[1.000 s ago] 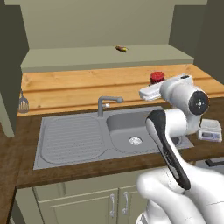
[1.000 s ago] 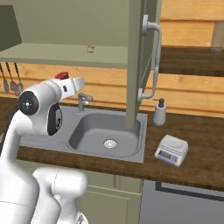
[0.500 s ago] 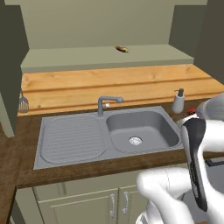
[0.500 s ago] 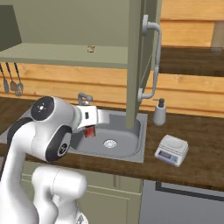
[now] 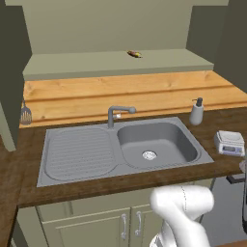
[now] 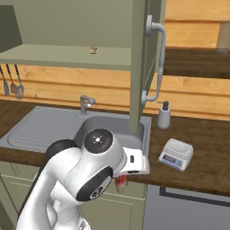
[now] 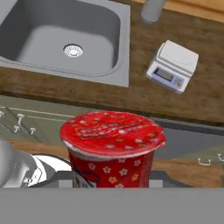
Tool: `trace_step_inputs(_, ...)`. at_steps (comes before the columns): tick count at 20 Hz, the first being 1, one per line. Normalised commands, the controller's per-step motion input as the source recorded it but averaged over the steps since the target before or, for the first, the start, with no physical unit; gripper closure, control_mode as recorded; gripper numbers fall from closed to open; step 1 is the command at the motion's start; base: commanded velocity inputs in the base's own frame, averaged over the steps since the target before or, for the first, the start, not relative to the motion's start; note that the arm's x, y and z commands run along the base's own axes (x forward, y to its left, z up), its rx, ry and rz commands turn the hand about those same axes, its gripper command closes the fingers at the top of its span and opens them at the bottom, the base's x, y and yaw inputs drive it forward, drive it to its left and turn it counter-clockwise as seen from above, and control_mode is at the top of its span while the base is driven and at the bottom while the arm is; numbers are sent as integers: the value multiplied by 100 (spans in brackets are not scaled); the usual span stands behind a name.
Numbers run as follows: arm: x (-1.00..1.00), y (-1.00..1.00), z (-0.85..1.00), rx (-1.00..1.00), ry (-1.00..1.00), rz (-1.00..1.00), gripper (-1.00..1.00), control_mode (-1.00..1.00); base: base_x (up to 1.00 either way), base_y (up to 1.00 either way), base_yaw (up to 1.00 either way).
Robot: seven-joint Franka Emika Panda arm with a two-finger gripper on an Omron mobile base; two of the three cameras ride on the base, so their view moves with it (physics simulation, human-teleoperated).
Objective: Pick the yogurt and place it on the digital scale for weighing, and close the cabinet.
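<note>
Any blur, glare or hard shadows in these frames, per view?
Hand view: yogurt close up and slightly soft, digital scale legible. Left base view: flat even light, no glare, sink shading gentle. Right base view: cabinet door dims the shelf; nothing blown out.

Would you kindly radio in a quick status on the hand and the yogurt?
Hand shut on the yogurt, off the counter's front edge. Digital scale bare, on the counter right of the sink. Cabinet door open. Soap dispenser behind the scale.
</note>
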Motion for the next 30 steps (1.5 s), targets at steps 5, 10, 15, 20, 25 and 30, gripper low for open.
trace_step_inputs(5,-40,-100,-42,19,-1,0,100,-100,0,0,0)
trace_step_inputs(10,32,-99,-4,28,0,8,100,-100,0,0,0)
trace_step_inputs(15,98,-76,1,35,-4,30,100,-100,0,0,0)
trace_step_inputs(20,85,-53,0,38,-28,33,100,-100,0,0,0)
trace_step_inputs(25,50,-28,-7,11,-19,20,100,-100,0,0,0)
trace_step_inputs(30,32,0,-17,0,-19,5,100,-100,0,0,0)
